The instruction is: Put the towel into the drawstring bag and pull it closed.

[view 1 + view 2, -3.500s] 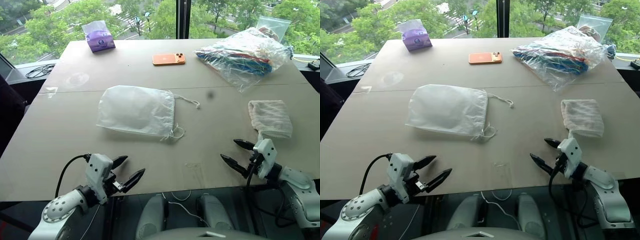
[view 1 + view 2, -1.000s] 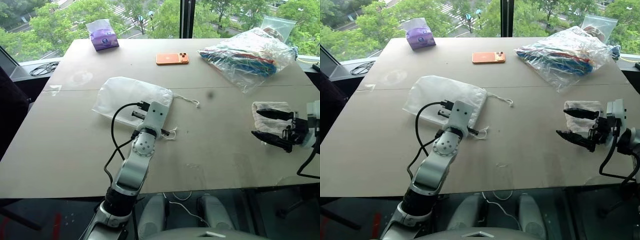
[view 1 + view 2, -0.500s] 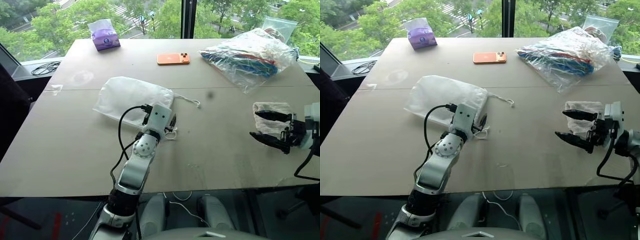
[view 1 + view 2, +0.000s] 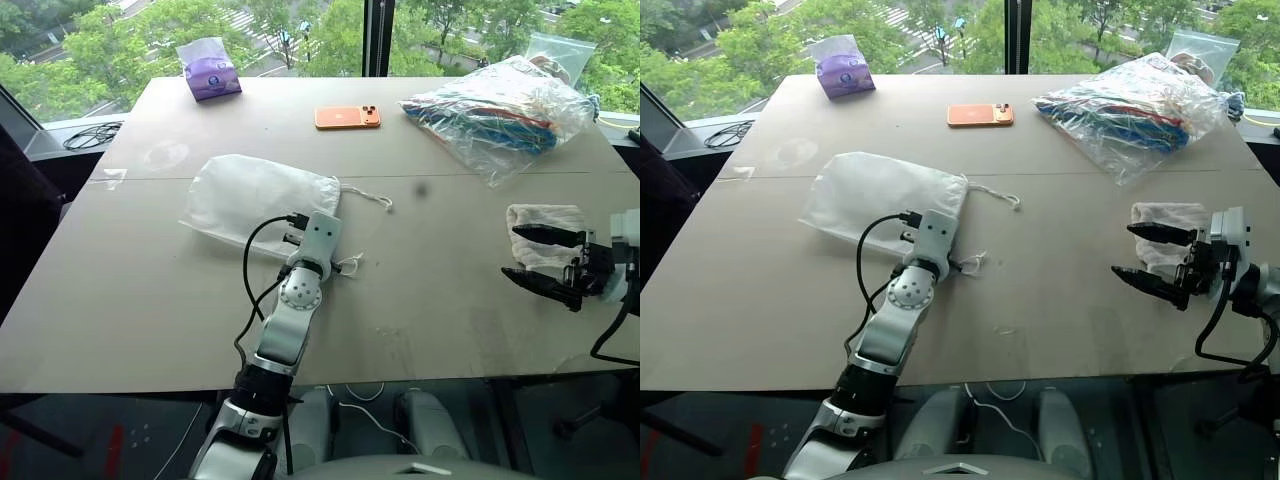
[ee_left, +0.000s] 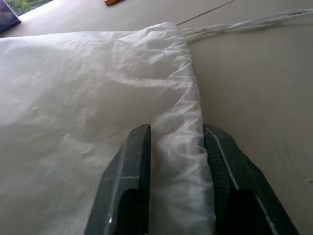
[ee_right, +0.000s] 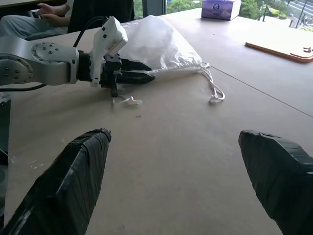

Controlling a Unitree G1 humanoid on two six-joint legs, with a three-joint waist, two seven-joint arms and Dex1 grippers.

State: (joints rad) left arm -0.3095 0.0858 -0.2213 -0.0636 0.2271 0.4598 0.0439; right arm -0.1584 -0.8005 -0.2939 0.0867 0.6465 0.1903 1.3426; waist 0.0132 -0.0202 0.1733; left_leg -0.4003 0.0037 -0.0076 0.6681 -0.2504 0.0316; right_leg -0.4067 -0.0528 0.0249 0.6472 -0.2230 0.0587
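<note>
My left pincer [image 5: 176, 161] pinches the hem of the drawstring bag [image 4: 255, 196], which lies flat at the table's [image 4: 150, 300] middle. My right pincer [image 4: 545, 258] stands wide open, clear of the towel [image 4: 545, 222]. My left wrist view shows the thin, crinkled white cloth between my fingers [image 5: 129, 186]. The towel is small and cream.
</note>
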